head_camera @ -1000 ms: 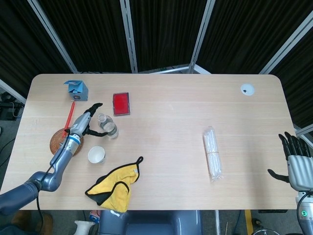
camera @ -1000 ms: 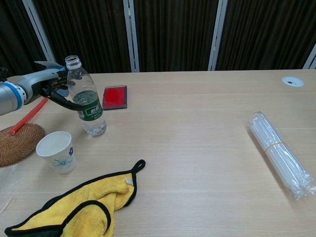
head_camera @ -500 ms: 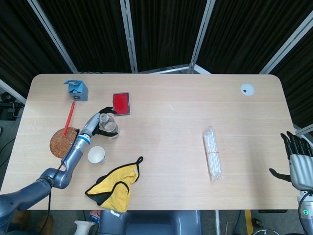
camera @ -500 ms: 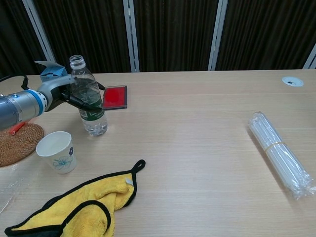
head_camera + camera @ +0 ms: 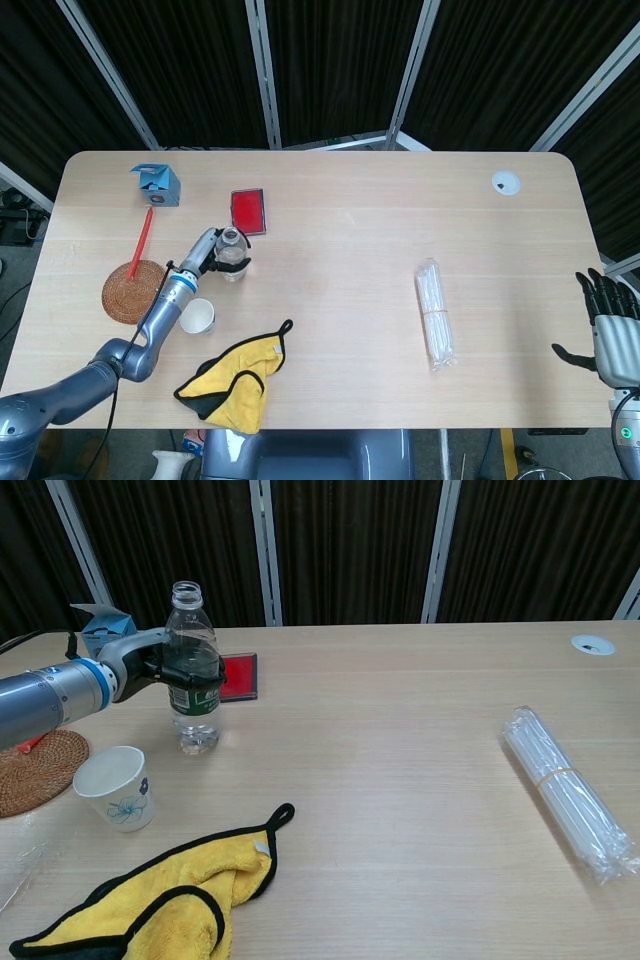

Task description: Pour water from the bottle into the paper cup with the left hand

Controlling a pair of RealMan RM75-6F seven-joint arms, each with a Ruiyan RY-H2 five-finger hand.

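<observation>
Bottle (image 5: 193,670), uncapped, clear and green-labelled, now stands upright in the grasp of the left hand (image 5: 160,668), whose dark fingers wrap round the label band; one second ago the same fingers lay spread beside it, and half a second ago they were only beginning to close. Its base appears to sit at or just above the table (image 5: 400,780); the two views do not settle which. Taking the paper cup (image 5: 113,786) as landmark, the bottle lies just behind it and slightly toward the table's centre, near but not touching. A woven coaster (image 5: 35,770) lies beside the cup on its outer side, a yellow cloth (image 5: 165,895) in front of it, a red card (image 5: 236,675) behind the bottle, and a blue box (image 5: 156,183) farther back still. A pack of straws (image 5: 570,795) lies well apart, across the table. The right hand (image 5: 608,328) hangs by the right table edge, fingers apart and holding nothing. With the grasp closed, the likely next step is lifting, carrying the neck over the cup, then tilting; the water level looks low, so a steep tilt may be needed.
</observation>
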